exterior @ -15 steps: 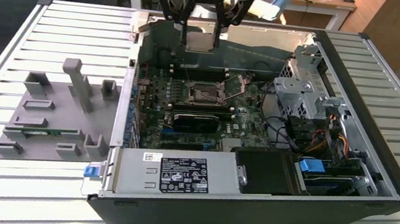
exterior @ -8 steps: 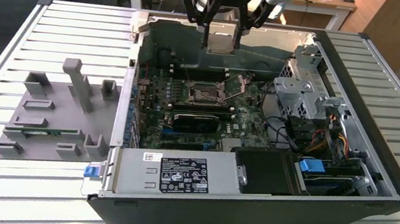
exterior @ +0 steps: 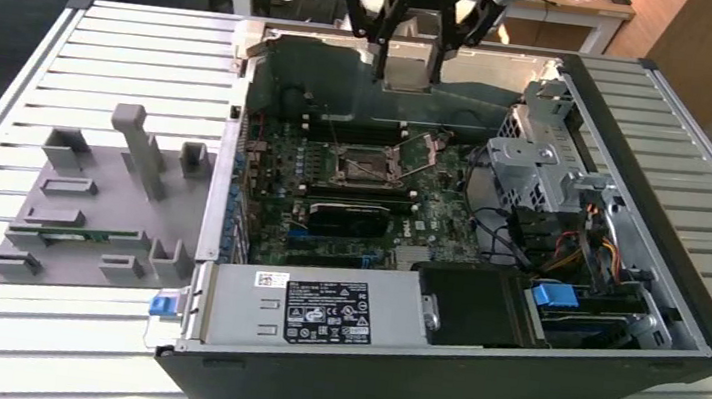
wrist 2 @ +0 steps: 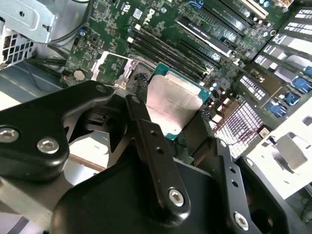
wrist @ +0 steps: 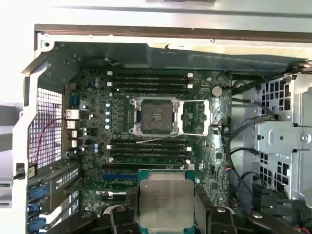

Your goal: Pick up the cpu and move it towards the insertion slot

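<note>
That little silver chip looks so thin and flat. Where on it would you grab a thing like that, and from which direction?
By two opposite edges, coming from above its flat face. The cpu is a thin square plate with a metal top, so only the rim gives fingers something to press on. That is how the gripper has it: one finger on each side, the top left bare, above the open computer case.

Daylight floods the exterior view, so the pale slatted surface (exterior: 105,40) reads bright while the inside of the computer case (exterior: 442,391) sinks into shadow. In the second wrist view the cpu (wrist 2: 173,105) catches a soft pinkish glare on its metal lid, and the white corner beside it is blown out. In the first wrist view the top band is overexposed, the motherboard (wrist: 146,141) evenly lit, the black arm parts close to the lens soft.
</note>
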Tool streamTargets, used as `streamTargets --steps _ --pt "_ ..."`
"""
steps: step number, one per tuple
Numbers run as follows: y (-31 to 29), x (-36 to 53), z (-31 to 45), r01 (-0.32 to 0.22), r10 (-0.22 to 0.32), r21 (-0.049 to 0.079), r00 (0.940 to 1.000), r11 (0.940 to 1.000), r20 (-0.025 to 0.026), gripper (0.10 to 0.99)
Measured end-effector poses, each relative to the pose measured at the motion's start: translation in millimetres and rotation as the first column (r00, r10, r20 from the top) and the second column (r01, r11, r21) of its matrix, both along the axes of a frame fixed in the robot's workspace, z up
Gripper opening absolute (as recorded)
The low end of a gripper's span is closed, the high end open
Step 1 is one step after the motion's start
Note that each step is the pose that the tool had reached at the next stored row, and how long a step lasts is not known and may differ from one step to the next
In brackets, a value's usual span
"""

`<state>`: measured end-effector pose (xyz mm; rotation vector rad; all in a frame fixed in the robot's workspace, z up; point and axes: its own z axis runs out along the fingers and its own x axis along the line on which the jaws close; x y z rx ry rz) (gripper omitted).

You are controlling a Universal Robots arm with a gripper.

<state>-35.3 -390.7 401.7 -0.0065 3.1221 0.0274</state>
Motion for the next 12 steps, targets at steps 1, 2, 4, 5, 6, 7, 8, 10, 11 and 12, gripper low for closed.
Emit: streamTargets --steps 1,2,4,5,6,7,8,10,11,12 --pt "1.8 0.7 -0.2 0.000 0.000 0.000 1.0000 1.0000 0.0000 0.537" --pt "3.6 1.4 -0.5 0.000 0.000 0.000 1.0000 1.0000 0.0000 0.537" --pt "7.4 2.3 -1.0 -0.001 0.001 0.000 1.0000 1.0000 0.0001 0.537" --pt "9.3 2.6 -1.3 -0.001 0.001 0.000 1.0000 1.0000 0.0001 0.537" --pt "11.1 2.8 -1.6 -0.002 0.002 0.000 1.0000 1.0000 0.0000 0.537" --pt "13.1 2.9 -1.9 -0.002 0.002 0.000 1.0000 1.0000 0.0000 0.537" --pt "15.0 2.9 -2.3 -0.002 0.002 0.000 1.0000 1.0000 0.0000 0.537" --pt "19.2 2.9 -3.1 -0.004 0.004 0.000 1.0000 1.0000 0.0001 0.537" --pt "21.3 2.9 -3.4 -0.005 0.005 0.000 1.0000 1.0000 0.0000 0.537" --pt "23.6 2.9 -3.8 -0.007 0.007 0.000 1.0000 1.0000 0.0000 0.537"
